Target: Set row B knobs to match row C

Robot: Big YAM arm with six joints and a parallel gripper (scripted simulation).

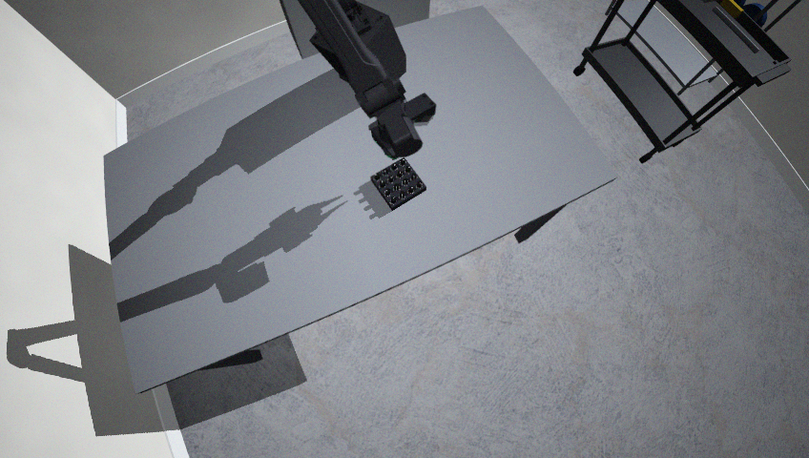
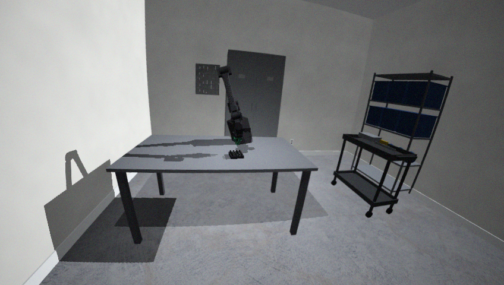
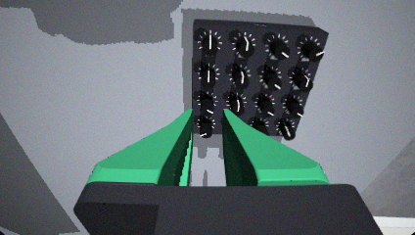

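The black knob box (image 1: 382, 196) (image 2: 236, 157) (image 3: 224, 89) stands on the table. In the wrist view its far edge has a small socket-like detail, so the far row reads as row A; names are unreadable. B1 (image 3: 208, 74) has its line straight up-down, unlike C1 (image 3: 206, 102), whose line runs lower right. B2 (image 3: 240, 76) and C2 (image 3: 237, 103) show similar near-vertical lines. B3 (image 3: 270, 79) and C3 (image 3: 264, 105) point lower right. B4 (image 3: 299, 79) points right, C4 (image 3: 294, 105) lower right. My gripper (image 3: 207, 117) (image 2: 238, 142) is narrowly open and empty, above the box's near edge; a finger hides D2.
D1 (image 3: 205, 128) shows between the fingers in the wrist view, with D3 and D4 (image 3: 286, 128) to their right. The grey table (image 1: 482, 141) (image 2: 198, 164) carries the arm's shadows. A cart (image 1: 641, 85) (image 2: 364, 187) stands off to the right.
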